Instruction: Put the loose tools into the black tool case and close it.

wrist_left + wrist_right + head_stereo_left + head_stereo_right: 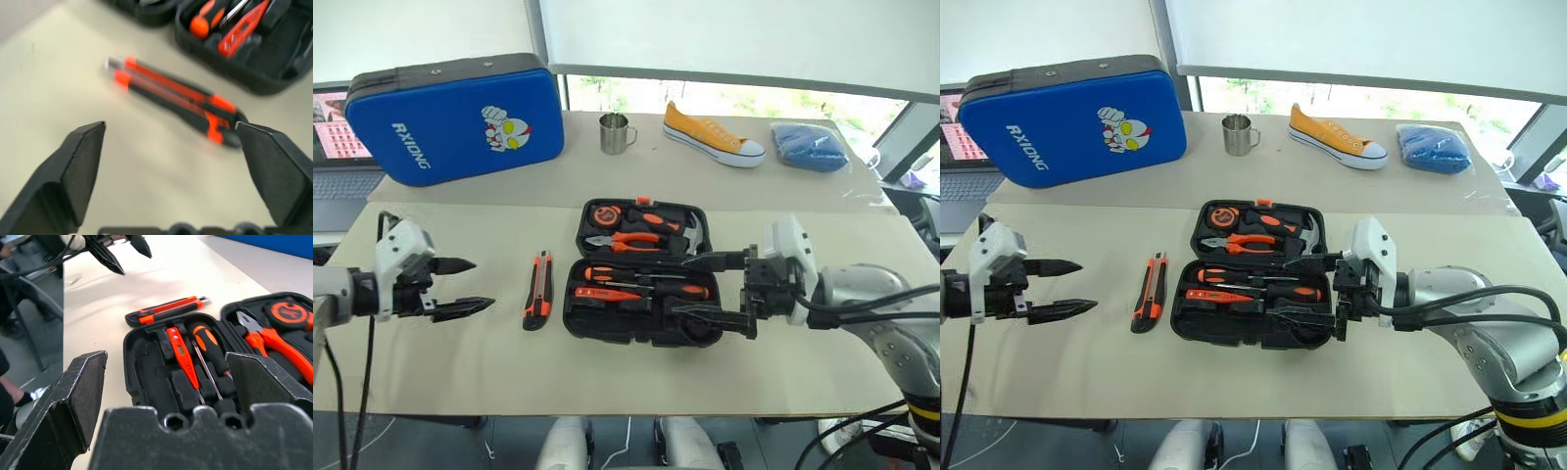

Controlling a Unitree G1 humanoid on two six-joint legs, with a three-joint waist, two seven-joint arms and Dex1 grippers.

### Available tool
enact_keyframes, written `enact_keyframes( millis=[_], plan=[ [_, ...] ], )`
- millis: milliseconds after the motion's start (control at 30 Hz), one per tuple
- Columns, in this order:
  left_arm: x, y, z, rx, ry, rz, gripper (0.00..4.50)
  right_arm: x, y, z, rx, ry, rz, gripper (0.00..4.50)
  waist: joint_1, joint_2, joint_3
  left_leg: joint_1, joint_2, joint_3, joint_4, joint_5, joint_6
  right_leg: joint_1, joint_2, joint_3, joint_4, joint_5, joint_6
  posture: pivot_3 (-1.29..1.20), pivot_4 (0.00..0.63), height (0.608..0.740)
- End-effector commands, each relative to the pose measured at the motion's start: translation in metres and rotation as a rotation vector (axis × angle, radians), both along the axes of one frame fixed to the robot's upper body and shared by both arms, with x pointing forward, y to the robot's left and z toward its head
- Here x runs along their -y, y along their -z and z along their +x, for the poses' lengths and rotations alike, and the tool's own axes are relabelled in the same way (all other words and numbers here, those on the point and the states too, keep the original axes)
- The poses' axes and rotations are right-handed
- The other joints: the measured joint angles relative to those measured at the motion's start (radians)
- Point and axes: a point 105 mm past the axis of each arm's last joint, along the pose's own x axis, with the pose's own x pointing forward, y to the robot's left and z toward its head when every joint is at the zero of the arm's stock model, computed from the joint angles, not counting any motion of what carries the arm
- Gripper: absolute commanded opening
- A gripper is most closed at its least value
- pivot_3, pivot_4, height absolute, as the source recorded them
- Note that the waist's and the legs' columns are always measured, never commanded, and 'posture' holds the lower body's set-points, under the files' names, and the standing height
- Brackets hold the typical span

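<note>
The black tool case [607,331] lies open in the middle of the table. Its near half holds a screwdriver with an orange-and-black handle [210,347] and a slim orange screwdriver [181,355]. An orange-black utility knife [538,290] lies on the table just left of the case. My left gripper [481,284] hangs open and empty further left of the knife [176,95], pointing toward it. Over the right side of the case, my right gripper [677,286] is open and empty, pointing left.
The case's far half holds pliers [274,342], a tape measure [288,313] and a hammer. At the back stand a blue case [455,117], a metal mug [616,133], a yellow shoe [713,135] and a blue cloth [811,147]. A laptop [337,147] sits far left.
</note>
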Motion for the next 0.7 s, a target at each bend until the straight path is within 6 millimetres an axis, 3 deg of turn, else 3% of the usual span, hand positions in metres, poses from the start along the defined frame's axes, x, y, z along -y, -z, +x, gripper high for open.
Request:
enact_keyframes(
  millis=[33, 233, 400, 700],
  plan=[
    [0.005, 0.001, 0.001, -0.099, -0.107, 0.07, 4.47, -0.001, -0.009, 0.001, 0.05, -0.02, 0.009, 4.5, 0.006, 0.001, 0.0, 0.0, 0.0, 0.0, 0.0, 0.0, 0.0, 0.0, 0.0, 0.0, 0.0, 0.0, 0.0, 0.0, 0.15, 0.739],
    [0.036, 0.01, 0.021, -0.35, -0.298, 0.05, 4.47, -0.003, -0.006, -0.003, 0.051, -0.014, 0.011, 4.5, 0.016, -0.001, 0.001, -0.002, -0.002, 0.001, 0.001, 0.0, 0.0, -0.002, 0.003, 0.001, 0.001, 0.001, 0.0, 0.0, 0.15, 0.739],
    [0.067, 0.015, 0.058, -0.406, -0.391, 0.003, 4.47, -0.003, -0.003, -0.008, 0.057, -0.004, 0.008, 4.5, 0.02, -0.001, 0.001, -0.005, -0.004, -0.001, 0.003, 0.0, 0.0, -0.005, 0.003, 0.0, 0.004, 0.001, 0.0, 0.0, 0.15, 0.739],
    [0.09, 0.035, 0.076, -0.462, -0.412, 0.12, 4.47, -0.006, -0.001, -0.014, 0.058, 0.063, 0.049, 4.5, -0.002, -0.002, 0.001, -0.007, -0.004, -0.001, 0.003, 0.0, 0.0, -0.007, 0.003, 0.002, 0.007, 0.001, 0.0, 0.0, 0.15, 0.739]
  ],
)
